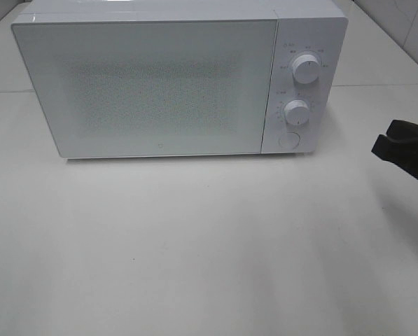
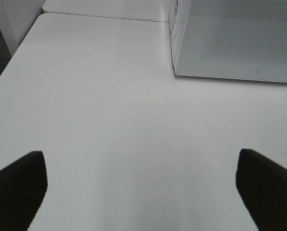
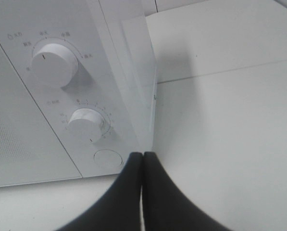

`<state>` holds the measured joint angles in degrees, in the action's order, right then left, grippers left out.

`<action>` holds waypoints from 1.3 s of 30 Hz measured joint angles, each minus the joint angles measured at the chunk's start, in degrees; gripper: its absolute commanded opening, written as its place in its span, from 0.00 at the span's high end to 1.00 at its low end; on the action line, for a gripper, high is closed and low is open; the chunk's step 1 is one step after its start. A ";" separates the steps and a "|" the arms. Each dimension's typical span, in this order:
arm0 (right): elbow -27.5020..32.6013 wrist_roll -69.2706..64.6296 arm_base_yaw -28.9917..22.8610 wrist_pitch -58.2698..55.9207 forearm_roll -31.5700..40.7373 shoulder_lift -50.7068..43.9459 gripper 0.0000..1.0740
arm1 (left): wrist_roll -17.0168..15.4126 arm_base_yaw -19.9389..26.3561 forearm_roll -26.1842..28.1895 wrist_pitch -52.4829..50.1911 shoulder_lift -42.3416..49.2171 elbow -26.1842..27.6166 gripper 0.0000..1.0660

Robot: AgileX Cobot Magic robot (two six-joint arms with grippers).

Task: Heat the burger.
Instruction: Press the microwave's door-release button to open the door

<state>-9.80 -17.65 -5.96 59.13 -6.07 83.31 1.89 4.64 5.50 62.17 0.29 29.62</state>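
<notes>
The burger is out of view. A white microwave stands at the back of the table with its door shut; its upper knob, lower knob and round door button are on its right panel. My right gripper is shut with nothing in it, hovering right of the microwave; in the right wrist view its tips sit just right of the round button. My left gripper is open and empty over bare table, left of the microwave's front corner.
White tabletop stretches in front of the microwave. A seam between table sections runs behind on the right. The table's left edge drops to a dark floor.
</notes>
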 measured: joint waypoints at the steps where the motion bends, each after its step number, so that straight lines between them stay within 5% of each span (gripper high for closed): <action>1: 0.00 -1.78 0.00 1.60 -0.23 2.58 1.00 | 0.00 0.00 0.00 0.00 0.00 0.00 0.05; 14: -0.92 -29.16 -3.38 3.95 0.17 13.29 1.00 | 0.00 0.00 0.00 0.00 0.00 0.00 0.05; 23: -7.85 -49.62 -11.52 5.39 5.27 22.52 1.00 | 0.00 0.00 0.00 0.00 0.00 0.00 0.05; 39: -19.08 -63.66 -12.66 3.44 8.54 31.46 1.00 | 0.00 0.00 0.00 0.00 0.00 0.00 0.05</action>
<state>-28.88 -81.30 -18.62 62.57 2.46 114.76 1.89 4.64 5.50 62.17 0.29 29.62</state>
